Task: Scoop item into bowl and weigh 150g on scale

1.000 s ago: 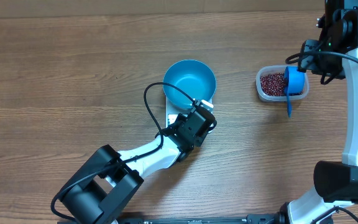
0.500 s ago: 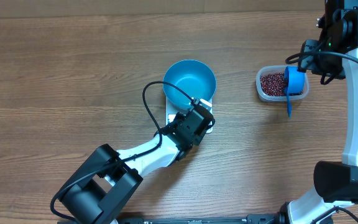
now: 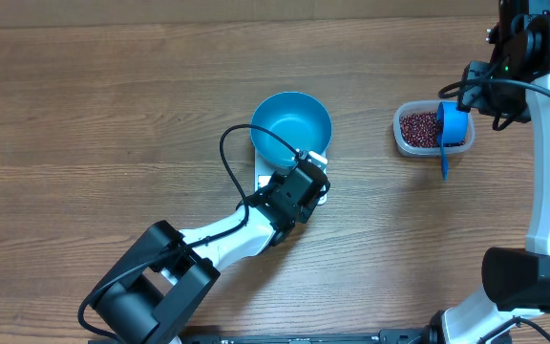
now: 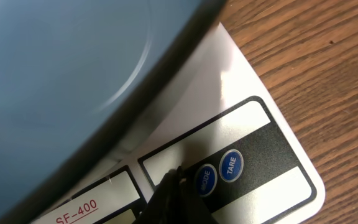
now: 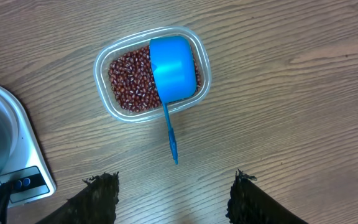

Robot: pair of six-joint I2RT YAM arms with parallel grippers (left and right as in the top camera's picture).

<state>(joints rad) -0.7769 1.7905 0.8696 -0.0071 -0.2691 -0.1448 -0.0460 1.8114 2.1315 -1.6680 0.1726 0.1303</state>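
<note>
The bright blue bowl (image 3: 291, 122) stands empty on the white scale (image 3: 264, 178). My left gripper (image 3: 315, 183) is shut, and its dark tip (image 4: 176, 178) rests on the scale's front panel (image 4: 272, 162), just left of the MODE button (image 4: 205, 179). Nothing is held in it. The bowl's wall (image 4: 61, 74) fills the upper left of the left wrist view. Red-brown beans (image 5: 129, 84) lie in a clear tub (image 5: 100, 93), with a small blue scoop (image 5: 173, 68) resting on them and its handle hanging over the rim. My right gripper (image 5: 176, 180) hovers open and empty, above bare table short of the handle's tip.
The tub (image 3: 405, 139) sits on the wooden table to the right of the scale (image 5: 23, 149), with bare wood between them. The TARE button (image 4: 231, 165) lies right of MODE. A black cable (image 3: 242, 153) loops from the left arm beside the bowl.
The left gripper has stayed still on the scale's front panel. The right arm, scoop and tub have not moved.
</note>
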